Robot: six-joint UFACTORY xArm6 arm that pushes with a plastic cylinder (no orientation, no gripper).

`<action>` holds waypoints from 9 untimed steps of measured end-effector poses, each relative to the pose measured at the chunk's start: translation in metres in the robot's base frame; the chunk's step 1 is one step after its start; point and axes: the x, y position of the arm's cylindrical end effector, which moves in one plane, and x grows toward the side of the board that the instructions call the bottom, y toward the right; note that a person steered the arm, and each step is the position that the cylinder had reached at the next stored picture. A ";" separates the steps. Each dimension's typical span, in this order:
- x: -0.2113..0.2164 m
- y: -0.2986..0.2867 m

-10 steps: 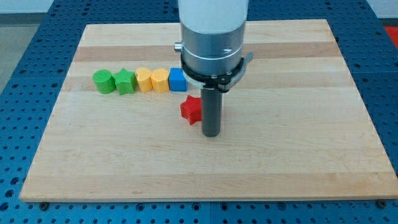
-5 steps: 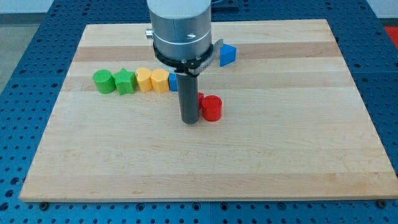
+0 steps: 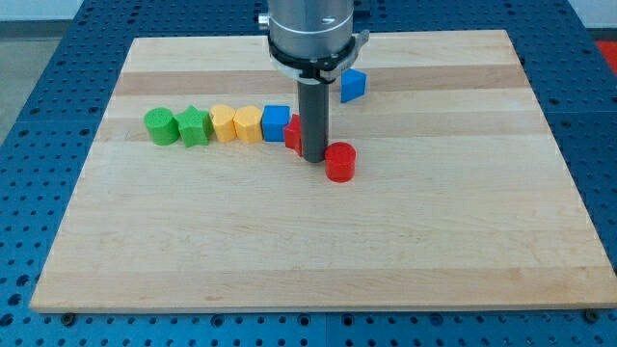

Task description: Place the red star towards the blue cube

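Since the small red plastic star block [image 3: 292, 132] looks light, rigid and smooth, I judge it will skate easily on the pale wooden board [image 3: 434, 231] and may spin if struck on a point. It lies partly hidden behind my rod, touching or just beside the blue plastic cube [image 3: 276, 122] that ends the row. My tip [image 3: 313, 158], a bare rod gripping nothing, stands at the star's right side, between it and the red cylinder [image 3: 339, 161]. Any push should meet the star's flank squarely, through its middle, toward the cube.
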 end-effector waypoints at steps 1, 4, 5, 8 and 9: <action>-0.009 0.001; -0.021 0.031; -0.045 0.039; -0.093 -0.014; -0.094 -0.042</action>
